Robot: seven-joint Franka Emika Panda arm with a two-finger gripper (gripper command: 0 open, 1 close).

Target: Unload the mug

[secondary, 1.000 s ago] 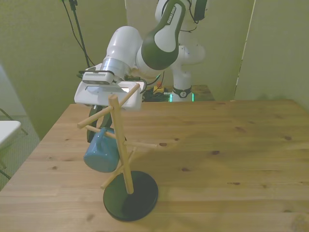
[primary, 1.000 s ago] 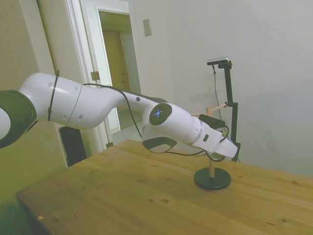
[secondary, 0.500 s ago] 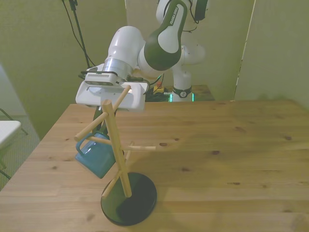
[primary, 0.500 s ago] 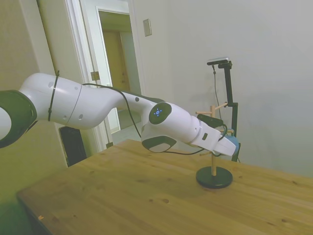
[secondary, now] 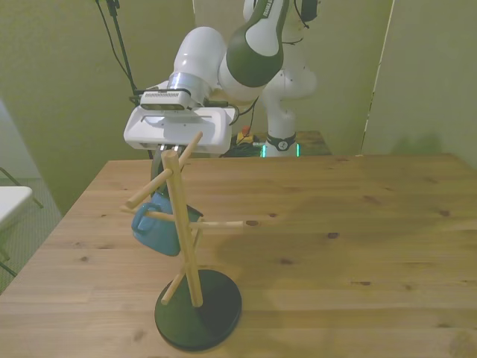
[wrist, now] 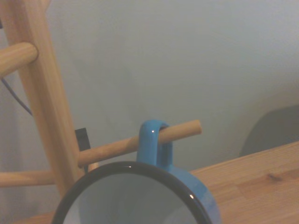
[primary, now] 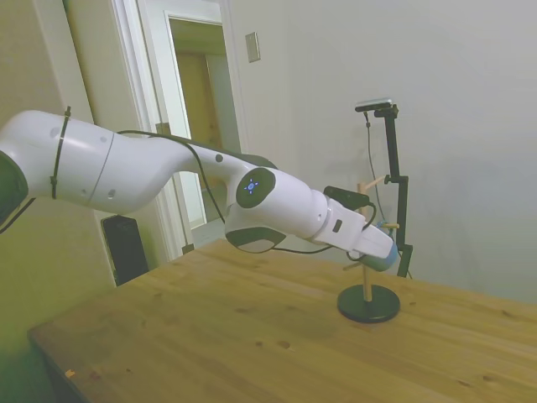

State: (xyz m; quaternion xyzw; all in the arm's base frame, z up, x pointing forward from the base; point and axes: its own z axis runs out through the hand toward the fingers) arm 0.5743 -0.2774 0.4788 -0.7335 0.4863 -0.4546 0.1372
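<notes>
The mug (secondary: 155,230) is blue with a white inside and a dark rim. It hangs tilted on a wooden mug tree (secondary: 184,224), on the front view's left of the post. In the wrist view the mug (wrist: 189,193) fills the lower edge, and its handle (wrist: 154,140) loops over a peg (wrist: 180,130) close to the peg's free end. My gripper (secondary: 159,190) reaches down from the white hand onto the mug's rim and is shut on it. In the side view the gripper (primary: 379,252) covers most of the teal mug (primary: 384,260) beside the tree.
The tree stands on a round black base (secondary: 216,313) near the table's front edge, with several bare pegs (secondary: 222,223) sticking out. The wooden table (secondary: 358,246) stretches to the front view's right. A doorway (primary: 197,126) lies behind the arm in the side view.
The hand has risen and drawn back, carrying the mug with it. The mug has tipped, and the tree stands much as it did half a second ago.
</notes>
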